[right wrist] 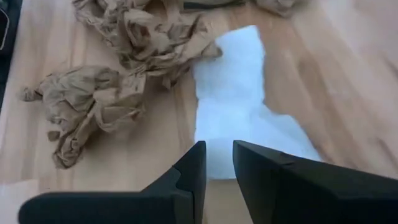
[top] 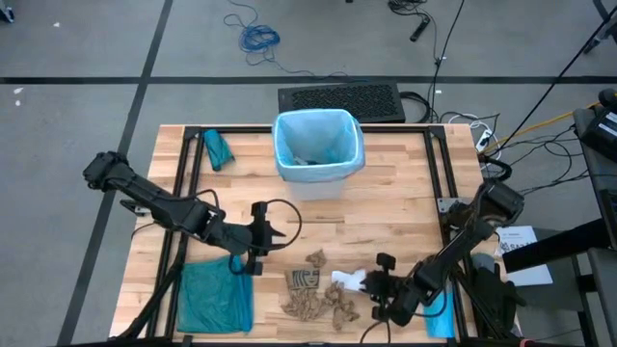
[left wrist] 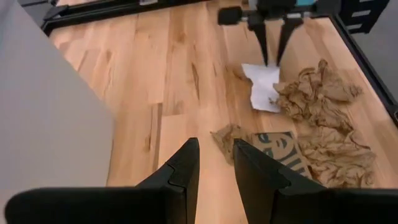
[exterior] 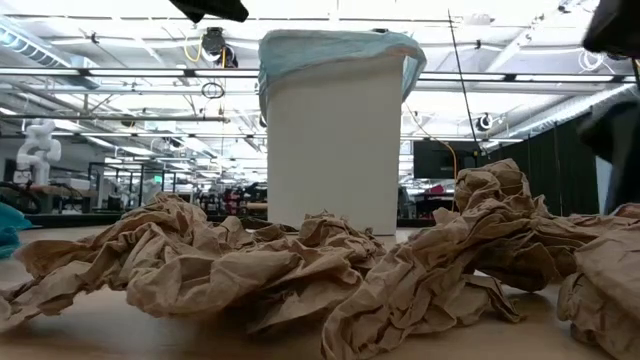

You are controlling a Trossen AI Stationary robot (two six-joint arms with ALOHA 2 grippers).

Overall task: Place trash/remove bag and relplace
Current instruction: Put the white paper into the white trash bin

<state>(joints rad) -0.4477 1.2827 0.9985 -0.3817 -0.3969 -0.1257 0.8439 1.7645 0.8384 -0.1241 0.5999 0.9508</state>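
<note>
A white plastic bin [top: 318, 159] stands near the far edge of the pale wooden table [top: 386, 207], lined with a thin, see-through, sky-blue plastic bag [top: 318, 135] whose rim is folded over the bin's top; something pale lies at its bottom, too small to tell. Near the front edge lies a heap of crumpled brown paper scraps [top: 318, 294], with a whitish flat wrapper [top: 345, 279] just beside it on the right. The right gripper [top: 378, 281] is low over the table with its narrowly parted fingers [right wrist: 193, 171] right at the wrapper's edge; the right wrist view shows a slim gap between them and nothing held. The left gripper [top: 258, 236] hangs over bare wood between the bin and the scraps, its fingers [left wrist: 186, 168] also a little apart and empty. A darker teal-green bag [top: 214, 297] lies spread at the table's front left corner, and a smaller bunched teal piece [top: 216, 149] rests left of the bin.
</note>
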